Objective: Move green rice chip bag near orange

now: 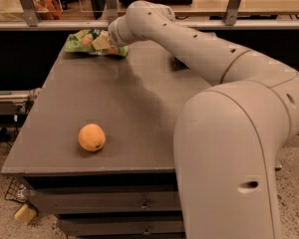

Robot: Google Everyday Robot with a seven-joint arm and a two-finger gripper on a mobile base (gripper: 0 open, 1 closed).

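Observation:
The green rice chip bag (84, 40) lies at the far left corner of the grey table (139, 113). The orange (91, 137) sits near the table's front left edge, well apart from the bag. My gripper (102, 42) is at the far end of the arm, right over the bag's right part and touching it. The arm's wrist hides much of the gripper.
My large white arm (229, 108) stretches from the lower right across the table's right half. A dark object (178, 63) lies behind the arm at the far side. A railing and shelves stand behind the table. Drawers are below the front edge.

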